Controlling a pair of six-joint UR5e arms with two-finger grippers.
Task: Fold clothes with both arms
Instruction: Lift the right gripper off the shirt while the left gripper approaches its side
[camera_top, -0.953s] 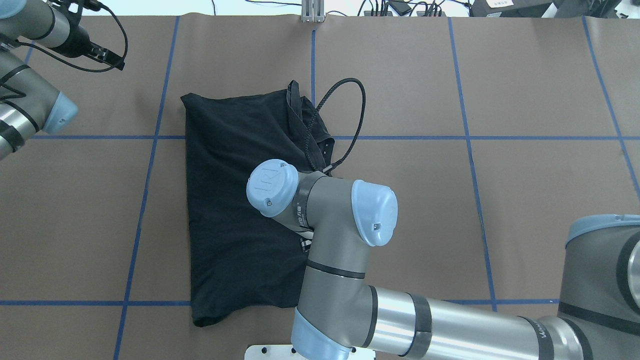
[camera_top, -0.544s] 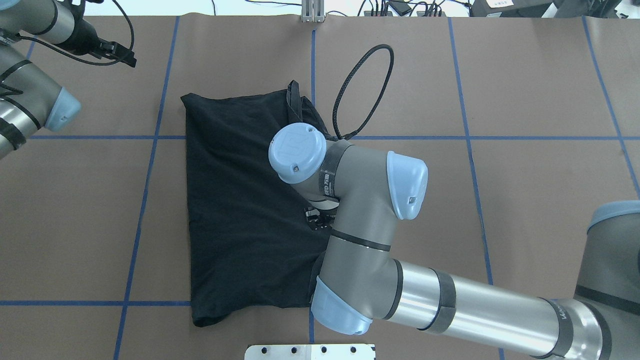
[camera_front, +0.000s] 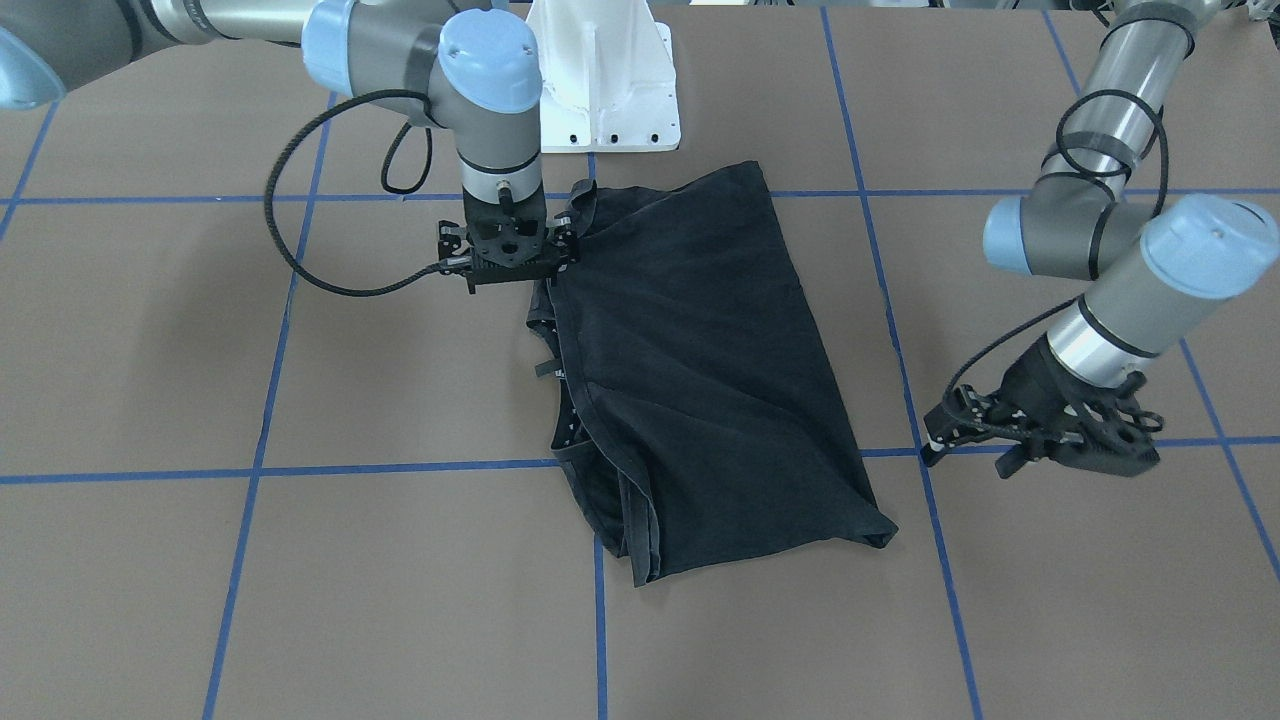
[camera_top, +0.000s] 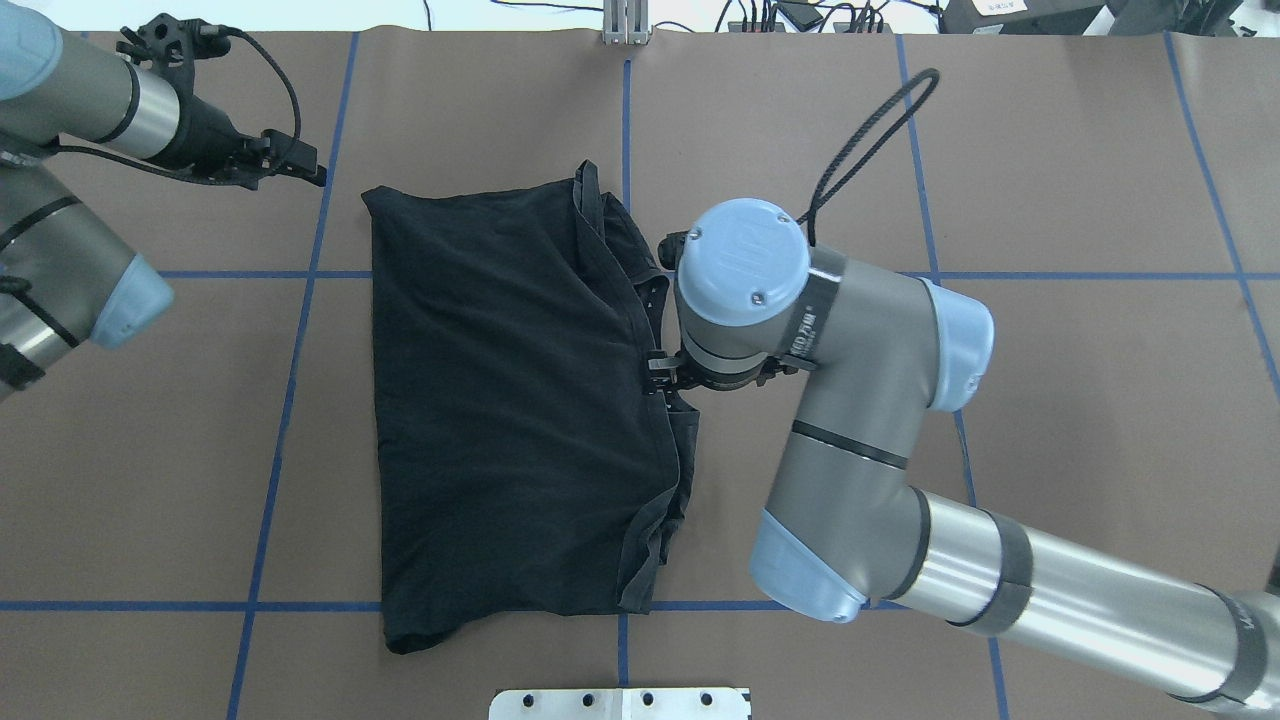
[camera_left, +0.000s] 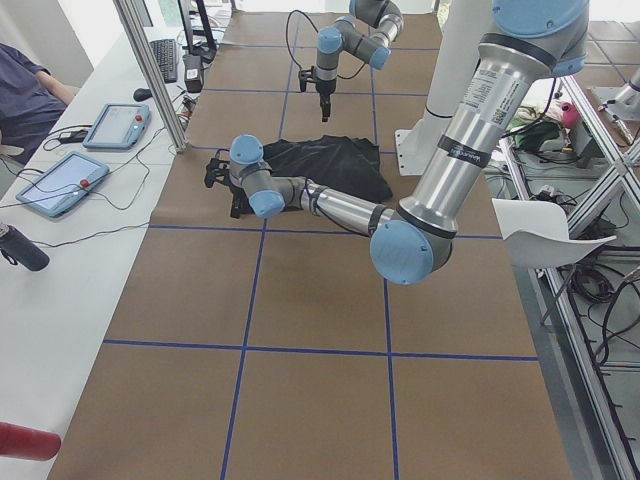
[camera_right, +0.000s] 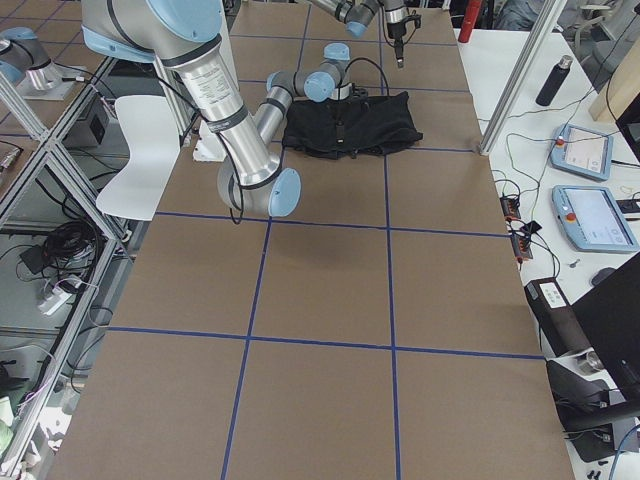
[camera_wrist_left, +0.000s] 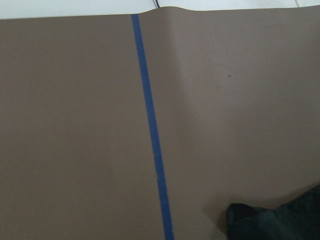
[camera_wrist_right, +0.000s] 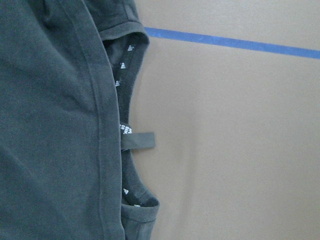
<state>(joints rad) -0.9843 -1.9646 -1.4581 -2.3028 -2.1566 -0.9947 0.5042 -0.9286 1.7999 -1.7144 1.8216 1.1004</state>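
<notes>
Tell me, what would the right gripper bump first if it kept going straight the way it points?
Probably the collar edge of the black T-shirt, or the brown table cover right beside it: the right gripper hangs pointing down just at that edge, and height is hard to judge.

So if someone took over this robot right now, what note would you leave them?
Left gripper: over bare table just off the shirt's far left corner, holding nothing; wide open.
Right gripper: at the shirt's right edge near the collar; whether it grips is unclear.
T-shirt: flat mid-table, already folded into a tall rectangle, layers stacked along its right edge, logo hidden.
Done: apparently the sideways folds.
Left: probably an end-to-end fold, then letting go.
</notes>
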